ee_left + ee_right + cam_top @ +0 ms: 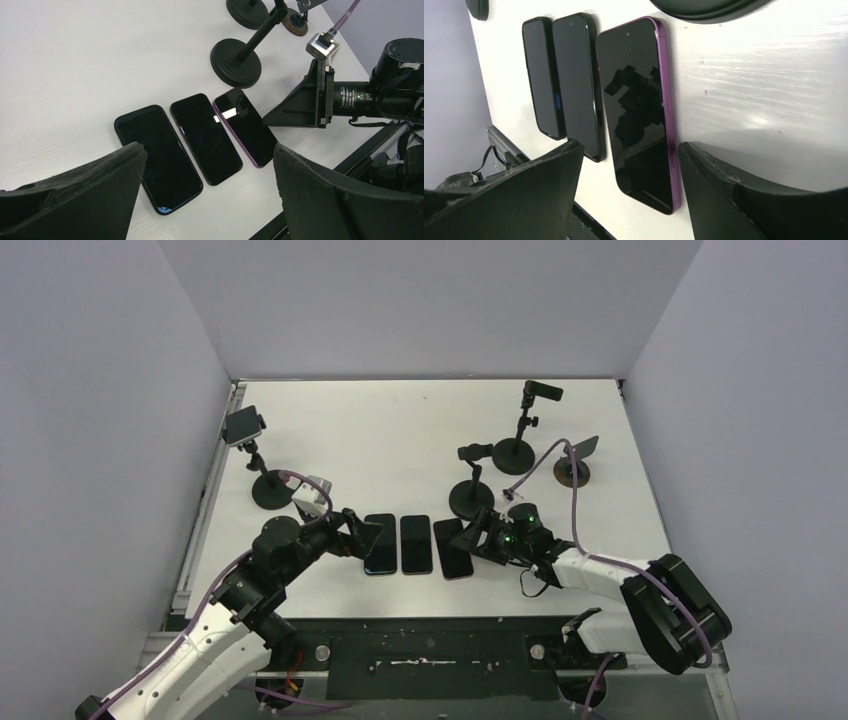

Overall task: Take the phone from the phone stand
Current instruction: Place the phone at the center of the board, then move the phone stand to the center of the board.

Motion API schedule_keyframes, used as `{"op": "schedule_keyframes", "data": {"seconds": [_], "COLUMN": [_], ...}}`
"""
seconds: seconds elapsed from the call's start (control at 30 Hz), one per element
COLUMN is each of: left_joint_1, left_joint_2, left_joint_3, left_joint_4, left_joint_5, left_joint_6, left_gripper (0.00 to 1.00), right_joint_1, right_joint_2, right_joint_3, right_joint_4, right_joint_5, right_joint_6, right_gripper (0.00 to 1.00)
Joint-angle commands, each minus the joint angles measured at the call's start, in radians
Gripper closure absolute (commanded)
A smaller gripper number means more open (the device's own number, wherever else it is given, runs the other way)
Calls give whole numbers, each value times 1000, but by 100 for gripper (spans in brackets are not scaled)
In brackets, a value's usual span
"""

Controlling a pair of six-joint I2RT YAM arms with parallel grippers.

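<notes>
Three phones (pixel 414 544) lie flat; one seems left
Our left gripper (pixel 368 537) and right gripper (pixel 478 536) gape empty; the far-left stand (pixel 268 487) holds a phone (pixel 243 426).

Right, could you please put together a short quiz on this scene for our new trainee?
1. True or false: the left tool is shut on a phone.
2. How many phones lie flat on the table? A two, B three, C four.
3. What colour is the frame of the flat phone nearest the right tool?
Key: 1 false, it is open and empty. 2 B. 3 purple.
</notes>
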Motion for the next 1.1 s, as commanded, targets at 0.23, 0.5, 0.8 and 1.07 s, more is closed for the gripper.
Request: {"op": "schedule_keyframes", "data": {"seconds": [0.23,0.5,0.8,1.07], "left_joint_1": [10,12,13,13], "left_joint_2": [9,9,-22,-31], "left_joint_3": [37,37,43,43], "left_joint_4": [45,41,8,9], "left_joint_5": [20,20,10,1], "left_joint_6": [9,5,17,20], "left_gripper": [3,3,3,3], "right_joint_1": [-1,80,97,84], "right_joint_2": [-110,-3,-338,-332], "right_joint_3": [-55,-6,153,331], "right_joint_4": [-71,-2,-361,-427], "right_joint_5": [29,19,390,589], "right_joint_6": [-30,-14,-174,-463], "right_gripper": [34,36,32,21]}}
